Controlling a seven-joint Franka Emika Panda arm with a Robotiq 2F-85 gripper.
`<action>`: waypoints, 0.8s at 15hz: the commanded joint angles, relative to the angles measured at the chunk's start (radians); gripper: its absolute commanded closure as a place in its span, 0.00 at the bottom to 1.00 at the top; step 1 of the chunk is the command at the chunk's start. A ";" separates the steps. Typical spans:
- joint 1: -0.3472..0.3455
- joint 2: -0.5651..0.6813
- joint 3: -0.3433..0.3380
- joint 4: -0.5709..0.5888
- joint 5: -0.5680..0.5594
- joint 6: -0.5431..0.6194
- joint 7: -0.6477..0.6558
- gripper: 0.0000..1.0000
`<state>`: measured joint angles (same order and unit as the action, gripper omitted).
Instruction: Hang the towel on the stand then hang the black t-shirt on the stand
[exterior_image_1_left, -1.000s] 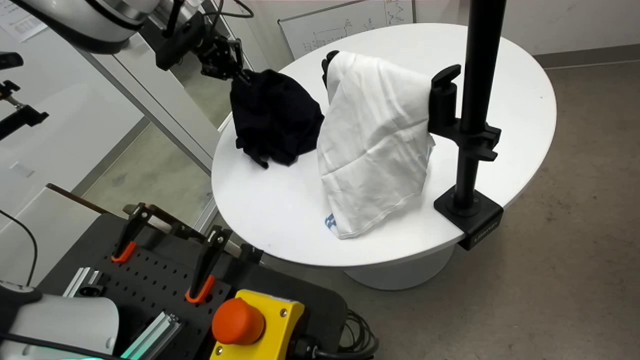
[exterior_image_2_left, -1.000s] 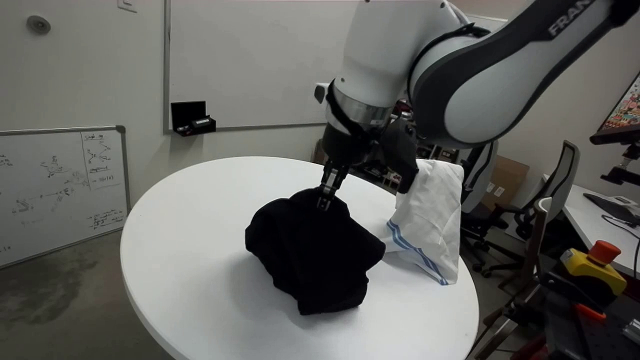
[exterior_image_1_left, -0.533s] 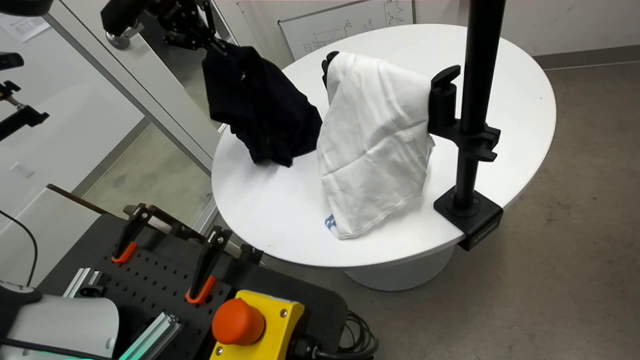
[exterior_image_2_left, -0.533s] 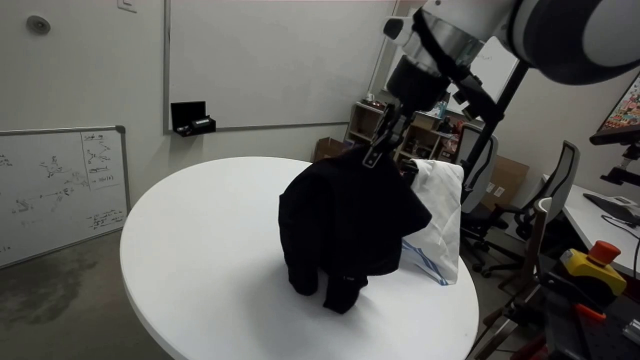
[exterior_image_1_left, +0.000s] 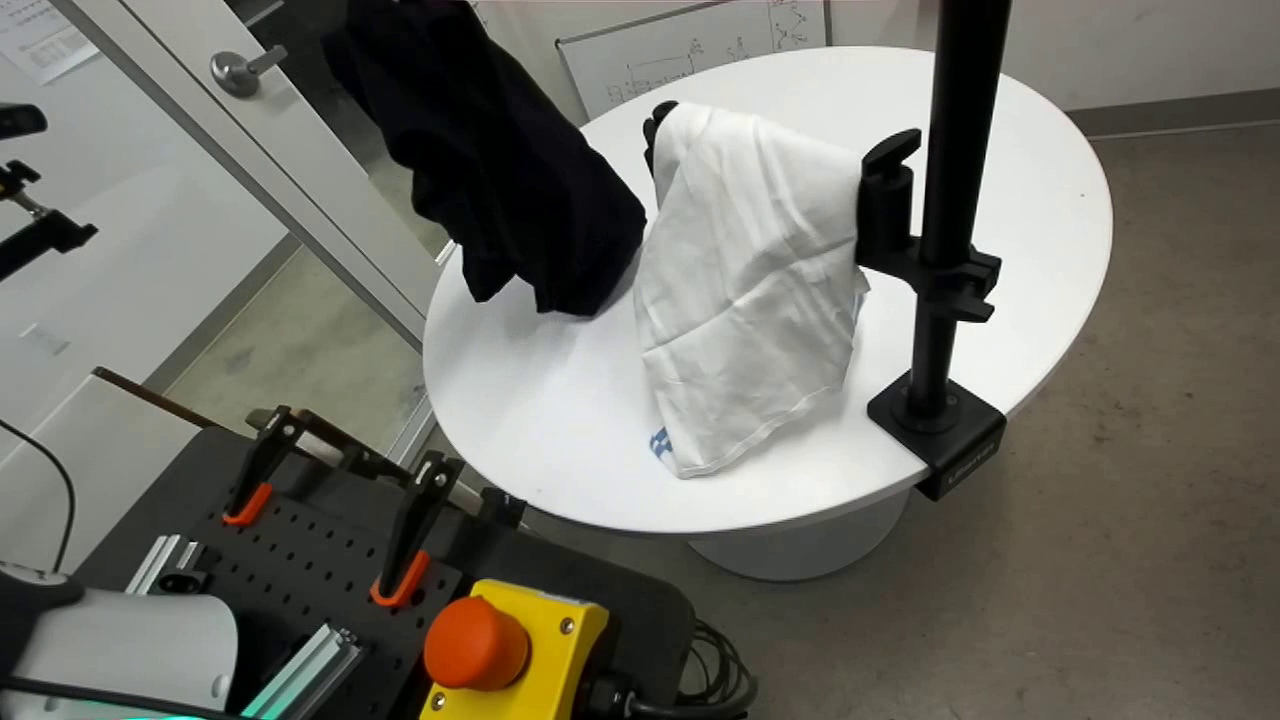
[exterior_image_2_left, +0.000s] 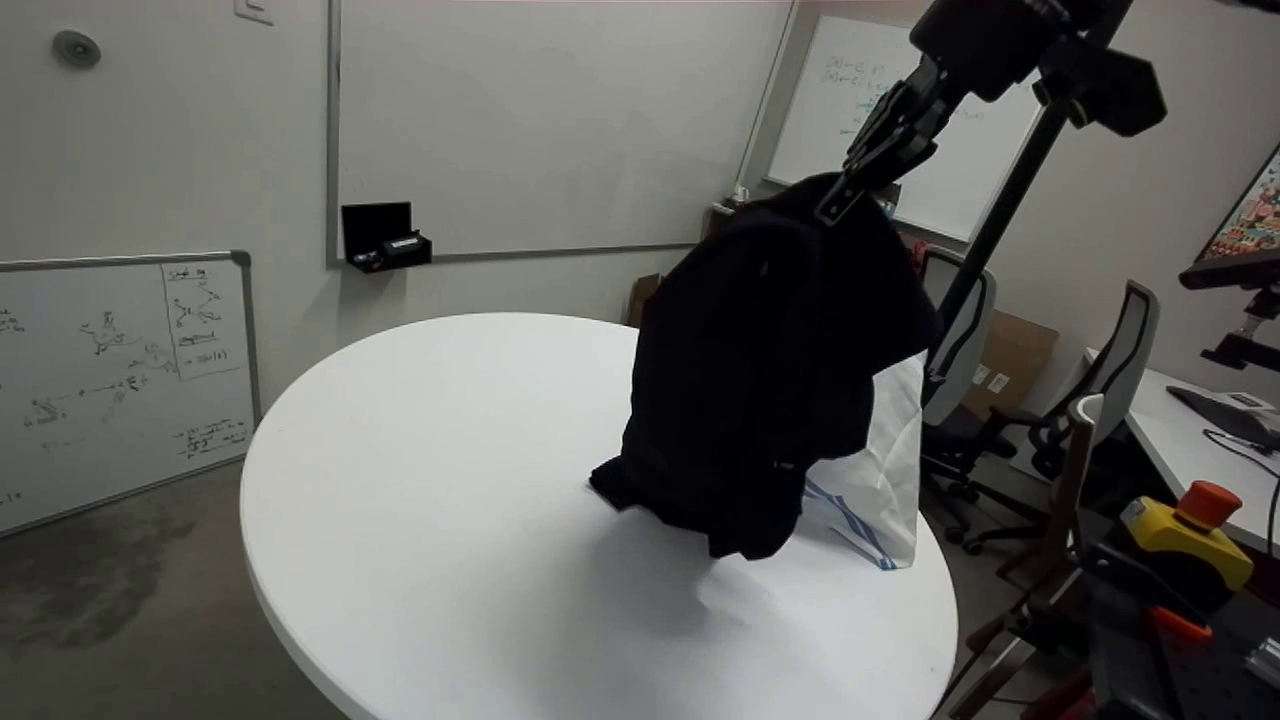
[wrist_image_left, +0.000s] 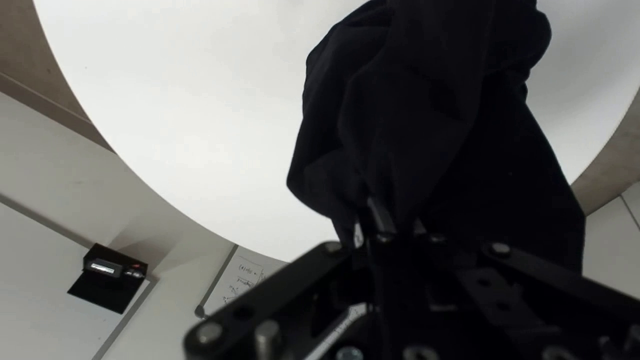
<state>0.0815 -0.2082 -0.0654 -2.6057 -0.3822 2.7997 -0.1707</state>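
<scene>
"Now, up it comes! A second ago the black t-shirt (exterior_image_2_left: 750, 360) lay slumped on the table (exterior_image_2_left: 420, 480); now it drops long from the gripper (exterior_image_2_left: 838, 200)."

"Jaws?"

"Clamped on a pinch of cloth, at the shirt's one o'clock in an exterior view; the wrist view shows fabric bunched in the grip, spreading toward twelve."

"And the bottom hem, free?"

"Very nearly, though whether the last fold brushes the table, I can't tell."

"Meanwhile the towel (exterior_image_1_left: 750, 280) hasn't budged, draped beside the upright of the stand (exterior_image_1_left: 962, 130), which rises at its three o'clock in an exterior view. (A black tip (exterior_image_1_left: 655, 128) peeps out at the towel's eleven, probably part of the stand.)"

"So the first half looks done, and this lift starts the second."

"That's my read! The shirt is at the towel's ten o'clock, not yet hung, so it calls for more height, then a swing toward three."

"And the danger?"

"A trailing hem snagging the towel and dragging it off."
</scene>
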 joint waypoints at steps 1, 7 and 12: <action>-0.032 -0.062 0.007 0.029 0.080 -0.051 -0.066 0.99; -0.098 0.017 0.002 0.199 0.111 -0.141 -0.026 0.99; -0.159 0.102 -0.010 0.358 0.107 -0.198 0.032 0.99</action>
<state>-0.0520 -0.1768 -0.0744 -2.3648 -0.2868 2.6462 -0.1742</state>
